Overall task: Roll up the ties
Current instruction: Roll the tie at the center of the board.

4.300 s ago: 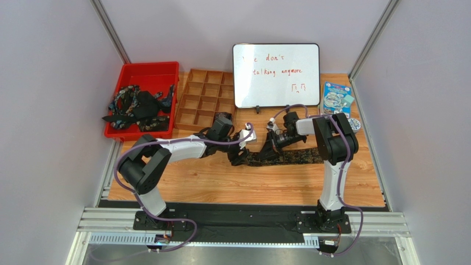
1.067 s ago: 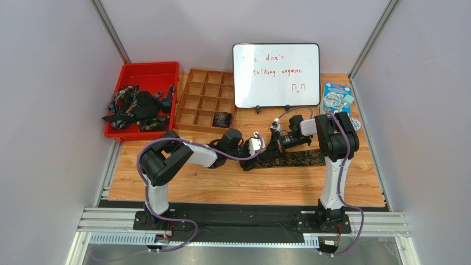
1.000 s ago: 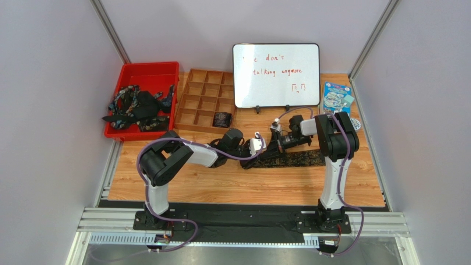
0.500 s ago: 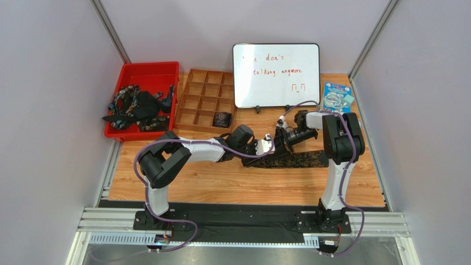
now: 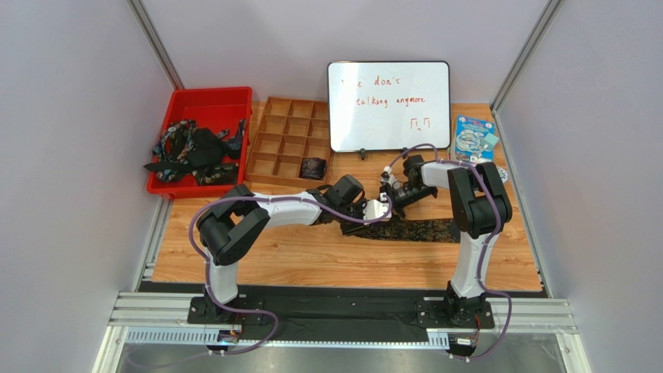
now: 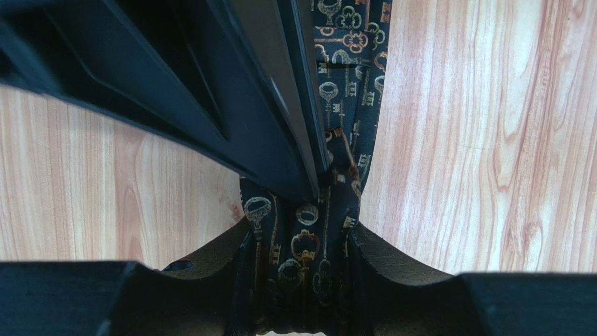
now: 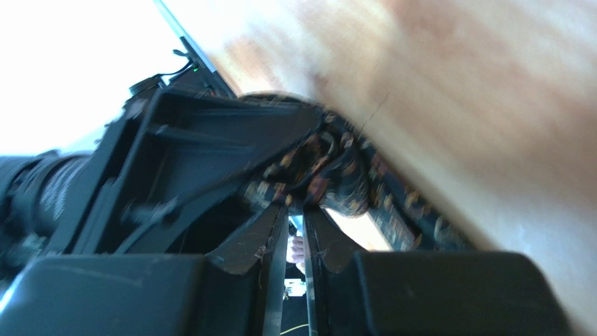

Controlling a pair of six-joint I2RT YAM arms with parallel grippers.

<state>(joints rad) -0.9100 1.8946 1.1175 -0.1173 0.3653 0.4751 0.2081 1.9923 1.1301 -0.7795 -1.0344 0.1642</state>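
Fingers: the left fingers [image 6: 392,262], part open, clamp the rolled end of the tie [image 6: 308,252]; right fingers [image 7: 256,241], almost together, touch its bunched fabric, pinch unconfirmed. Remaining length lies flat on the surface [image 5: 311,249] in front of the whiteboard [image 5: 388,105]. Expect soft, light, slippery cloth; take your hold across the roll's width.

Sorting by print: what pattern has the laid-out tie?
Gold keys on black tie; left wrist view.
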